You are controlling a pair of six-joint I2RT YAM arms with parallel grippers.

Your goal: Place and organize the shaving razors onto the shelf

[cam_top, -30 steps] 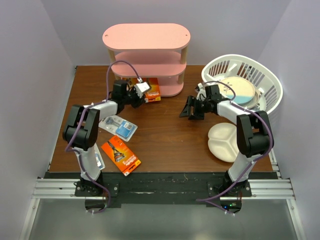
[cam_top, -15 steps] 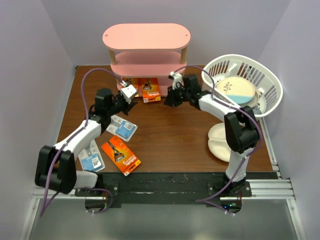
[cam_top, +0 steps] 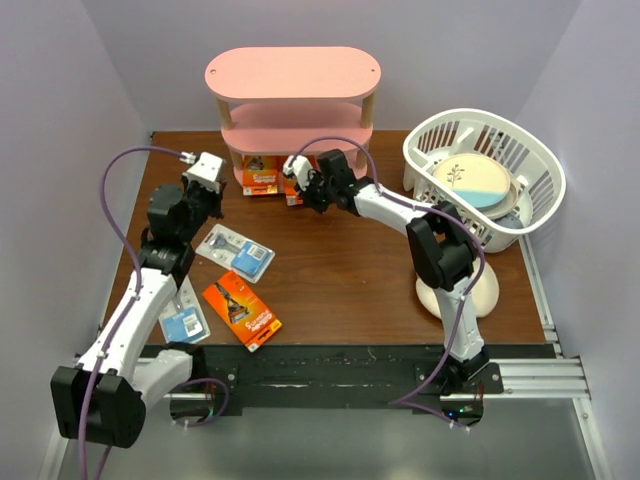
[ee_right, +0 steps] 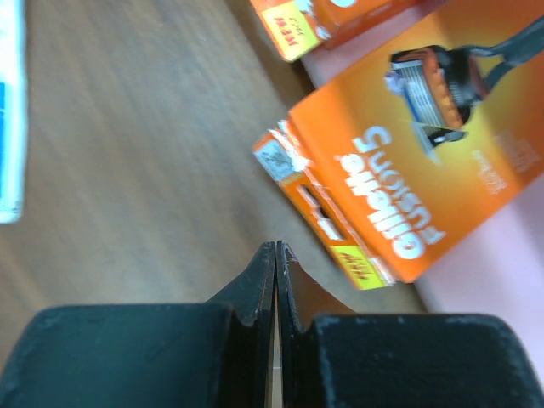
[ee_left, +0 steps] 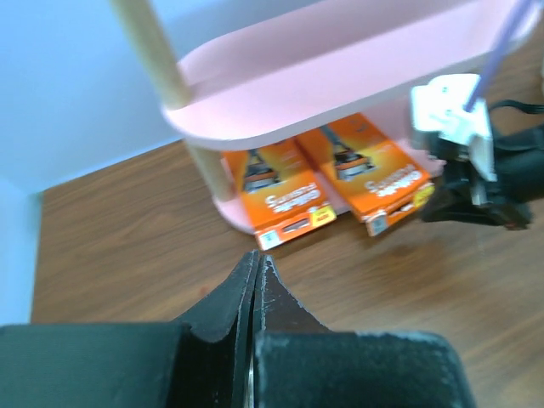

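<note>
The pink shelf (cam_top: 293,72) stands at the back of the table. Two orange shaving razor packs lie side by side on its bottom board, one (ee_left: 276,191) on the left and one (ee_left: 370,170) on the right. My right gripper (cam_top: 298,193) is shut and empty, its tips just in front of the right pack (ee_right: 408,170). Left of the shelf, my left gripper (cam_top: 205,192) is shut on nothing, its tips (ee_left: 257,259) above bare wood. A third orange pack (cam_top: 241,311) and two white-and-blue blister packs (cam_top: 236,250) (cam_top: 183,320) lie on the table.
A white slatted basket (cam_top: 530,160) holding a plate sits at the back right. A white divided plate (cam_top: 470,295) lies at the front right, partly under the right arm. Purple walls close in both sides.
The left arm drew back to the left from the shelf and its jaws shut. The right arm swung left across the table to the shelf's bottom board and shut its jaws.
</note>
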